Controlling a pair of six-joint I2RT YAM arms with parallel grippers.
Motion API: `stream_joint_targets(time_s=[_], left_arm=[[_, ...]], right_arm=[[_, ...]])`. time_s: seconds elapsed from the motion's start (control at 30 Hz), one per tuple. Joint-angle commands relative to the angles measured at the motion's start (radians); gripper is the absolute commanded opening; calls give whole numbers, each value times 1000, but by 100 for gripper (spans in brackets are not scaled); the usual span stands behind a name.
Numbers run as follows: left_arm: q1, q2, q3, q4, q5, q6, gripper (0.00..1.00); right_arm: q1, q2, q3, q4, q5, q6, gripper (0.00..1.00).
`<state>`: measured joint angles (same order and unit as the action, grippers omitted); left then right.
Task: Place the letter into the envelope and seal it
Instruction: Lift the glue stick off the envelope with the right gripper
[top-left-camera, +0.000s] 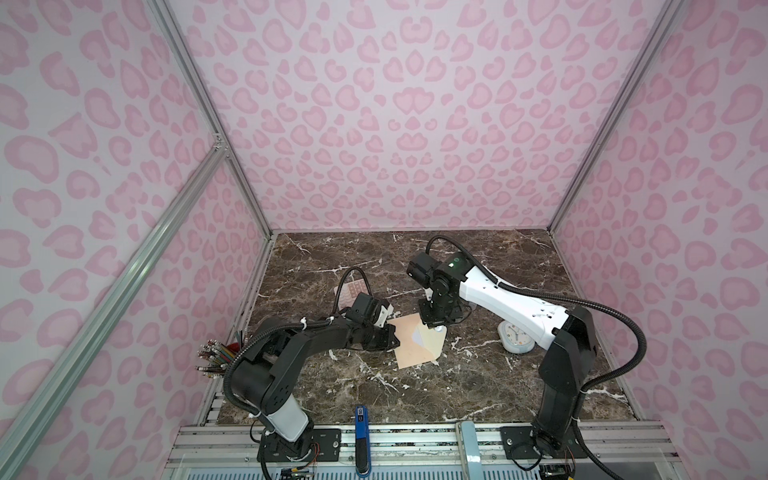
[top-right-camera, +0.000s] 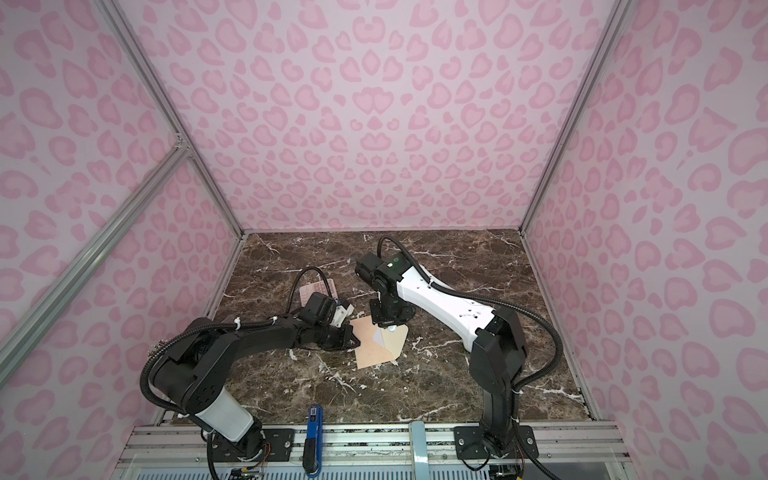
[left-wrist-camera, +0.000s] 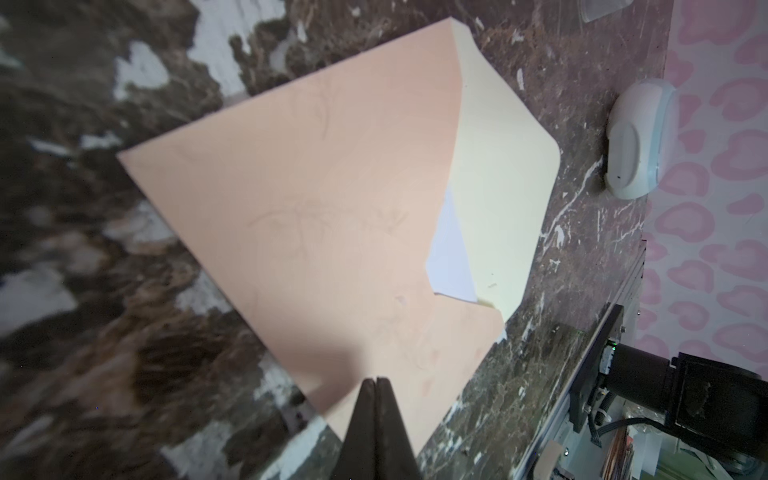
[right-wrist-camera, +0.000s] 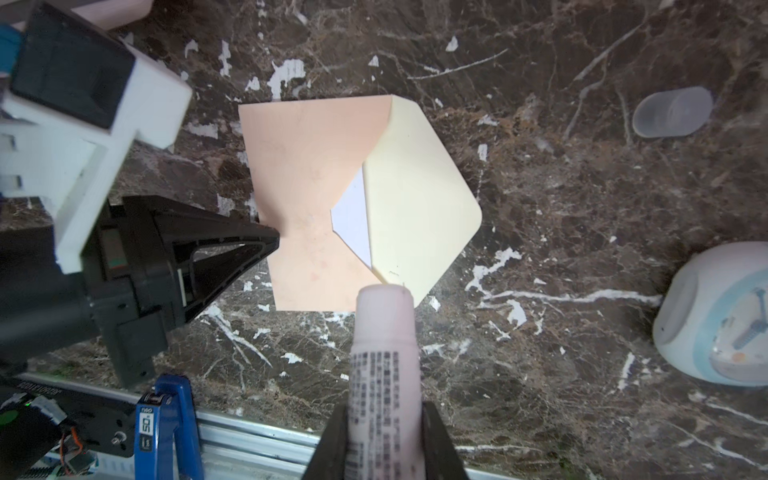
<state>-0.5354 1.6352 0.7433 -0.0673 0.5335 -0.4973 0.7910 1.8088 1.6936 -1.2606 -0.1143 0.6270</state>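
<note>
On the left edge of the envelope (right-wrist-camera: 307, 166): left gripper (right-wrist-camera: 272, 243), jaws pressed together, gripping nothing, tips resting on the peach paper. Tucked inside the envelope: the letter (right-wrist-camera: 353, 216), white corner showing beside the open cream flap (right-wrist-camera: 419, 199). Above the envelope: glue stick (right-wrist-camera: 384, 332), clamped in right gripper (right-wrist-camera: 384, 407).

We see two arms of one make. The left arm (top-left-camera: 291, 349) has matte black angular links and a rounded white shell (top-left-camera: 286, 419) above its black screwed base plate (top-left-camera: 328, 442). The right arm (top-left-camera: 569, 353) has a long waisted white shell (top-left-camera: 511, 299) dotted with small dark holes, and a green light (top-left-camera: 455, 262) on its black wrist joint. Black ribbed cable hoses (top-left-camera: 623, 320) are tied on with white zip ties (top-left-camera: 303, 322). The left gripper (right-wrist-camera: 270, 244) has black triangular open-frame fingers and a blocky white camera mount (right-wrist-camera: 83, 137). The right gripper (right-wrist-camera: 384, 440) has black fingers too.
</note>
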Motion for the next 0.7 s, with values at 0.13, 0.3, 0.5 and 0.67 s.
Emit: stream_joint_targets(time_s=[0.13,0.3,0.5,0.67], left_arm=[[0,-95,44,-119,-51,8,13],[0,-227,48,-150,-83,-20,22],[-1,-478,-15,-50,-85,-98,35],[-3,-664,-79,54,-83,-159,50]], right_arm=[[-21,-165,-143,190,5,27,0],[-30,-285,-269,343,-3,32,0],[-38,-447,-463,664,-30,50,0],[-37,-565,-672,1050,-43,83,0]])
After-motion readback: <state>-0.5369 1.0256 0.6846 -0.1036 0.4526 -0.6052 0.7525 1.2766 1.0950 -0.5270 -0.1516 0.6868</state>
